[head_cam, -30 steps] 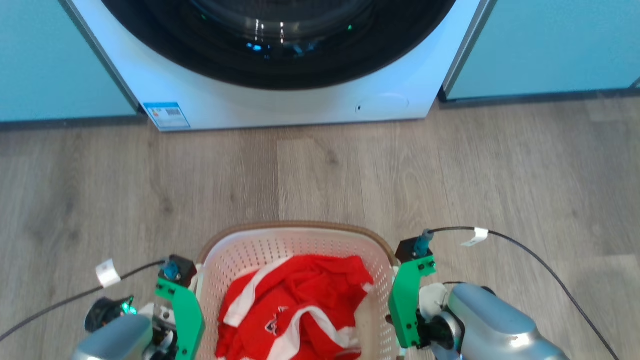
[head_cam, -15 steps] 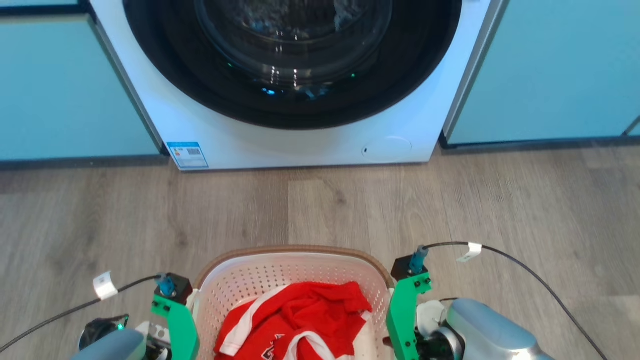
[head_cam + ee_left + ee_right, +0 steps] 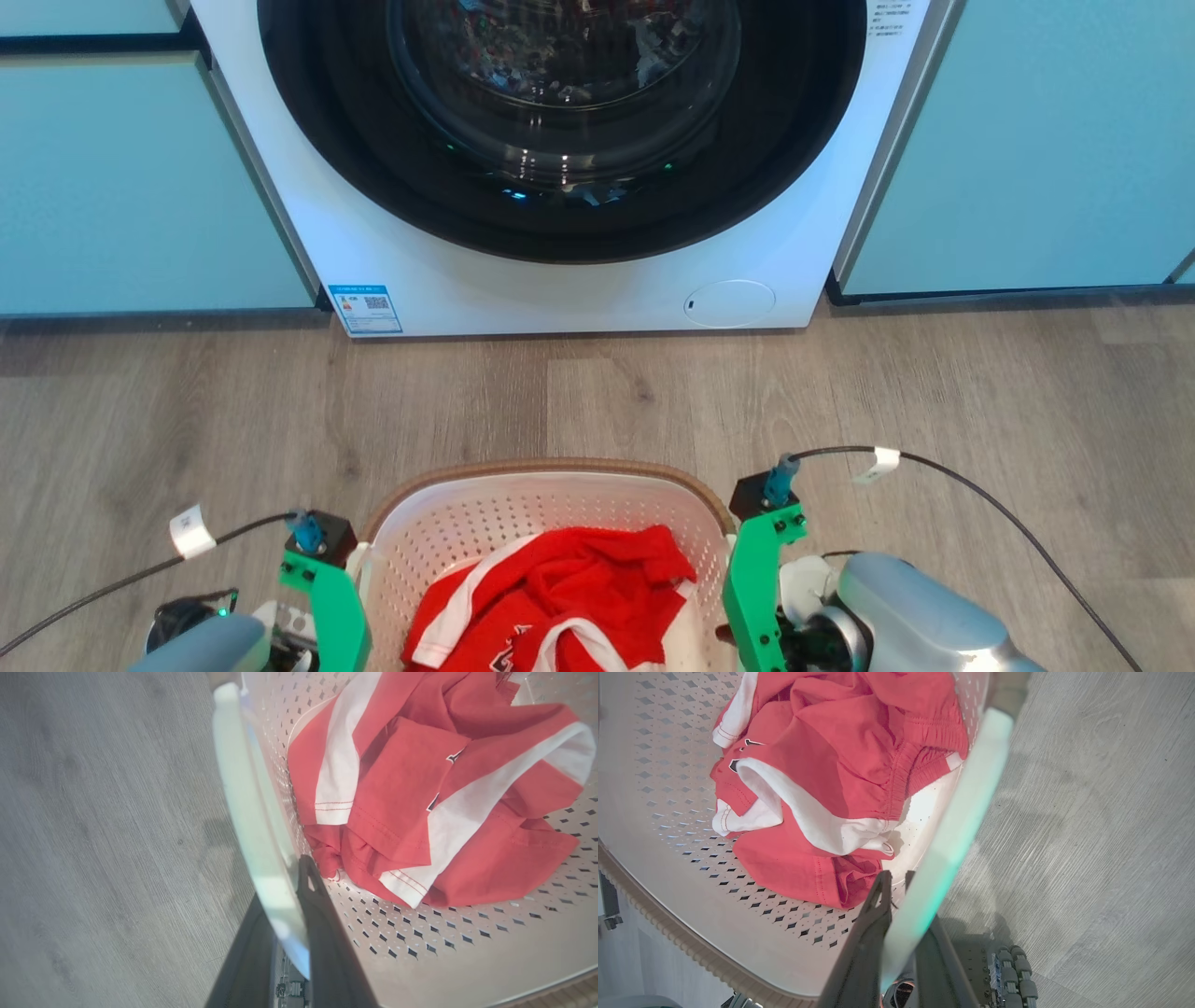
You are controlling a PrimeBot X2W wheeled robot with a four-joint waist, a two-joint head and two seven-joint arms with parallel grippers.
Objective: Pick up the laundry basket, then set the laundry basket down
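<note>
Before the washing machine (image 3: 560,299), over the wood floor (image 3: 934,392), the head view shows the laundry basket (image 3: 560,509): white, perforated, brown-rimmed, holding a red-and-white garment (image 3: 560,588). Left wrist view: the left gripper (image 3: 289,905) has its jaws clamped on one white handle (image 3: 243,802). Right wrist view: the right gripper (image 3: 896,882) jaws pinch the other handle (image 3: 971,802).

Both forearms (image 3: 920,607) are rounded, silver-grey shells. Each wrist carries a bright green bracket (image 3: 754,579) with small dark screws, topped by a black block (image 3: 750,496) and a teal plug (image 3: 774,480). Thin black cables (image 3: 831,451) bear white tags (image 3: 882,459). The fingers (image 3: 324,942) are long, dark and tapering.
</note>
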